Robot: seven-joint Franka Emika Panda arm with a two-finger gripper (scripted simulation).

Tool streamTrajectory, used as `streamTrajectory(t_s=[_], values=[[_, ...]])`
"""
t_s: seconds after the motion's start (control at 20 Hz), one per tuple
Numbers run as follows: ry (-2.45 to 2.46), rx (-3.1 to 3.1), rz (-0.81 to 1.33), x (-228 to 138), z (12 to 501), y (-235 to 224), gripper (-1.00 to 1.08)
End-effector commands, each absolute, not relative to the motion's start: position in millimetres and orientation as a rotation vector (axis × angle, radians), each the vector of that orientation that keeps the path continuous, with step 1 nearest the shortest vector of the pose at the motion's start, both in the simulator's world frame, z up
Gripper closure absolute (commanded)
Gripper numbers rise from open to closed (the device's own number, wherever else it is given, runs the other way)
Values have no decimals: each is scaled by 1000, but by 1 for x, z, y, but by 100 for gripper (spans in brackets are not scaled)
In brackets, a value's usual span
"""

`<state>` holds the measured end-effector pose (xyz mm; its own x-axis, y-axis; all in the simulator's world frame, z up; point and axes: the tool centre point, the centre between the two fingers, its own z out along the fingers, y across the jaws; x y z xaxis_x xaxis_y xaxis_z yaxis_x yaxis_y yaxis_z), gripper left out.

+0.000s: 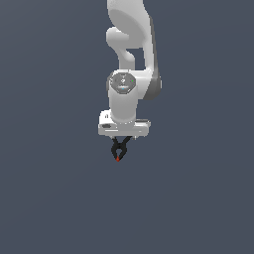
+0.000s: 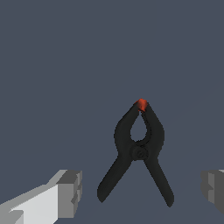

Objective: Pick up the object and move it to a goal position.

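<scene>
The object is a black spring clamp (image 2: 139,151) with a small red tip (image 2: 142,104), lying flat on the dark grey floor. In the exterior view the clamp (image 1: 119,148) shows just below the white hand, red tip (image 1: 117,158) pointing away from the arm. My gripper (image 2: 141,191) is open. Its grey fingers (image 2: 69,192) stand wide apart on either side of the clamp's handles and touch neither. In the exterior view the gripper (image 1: 122,136) sits directly over the clamp; its fingers are hard to make out there. No goal marker shows.
A plain dark grey floor (image 1: 198,198) fills both views. The white arm (image 1: 130,59) rises straight up behind the hand. Nothing else shows.
</scene>
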<state>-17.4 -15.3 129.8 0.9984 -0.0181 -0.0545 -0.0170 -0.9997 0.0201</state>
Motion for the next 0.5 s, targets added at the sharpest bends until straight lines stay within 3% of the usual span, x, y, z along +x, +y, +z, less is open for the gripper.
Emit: streamTrajectory(t_s=[0.0,0.45], values=[[-27,3121,-85,-17,130,-15,-92],[-44,3111,-98,-18,140,-38,-92]])
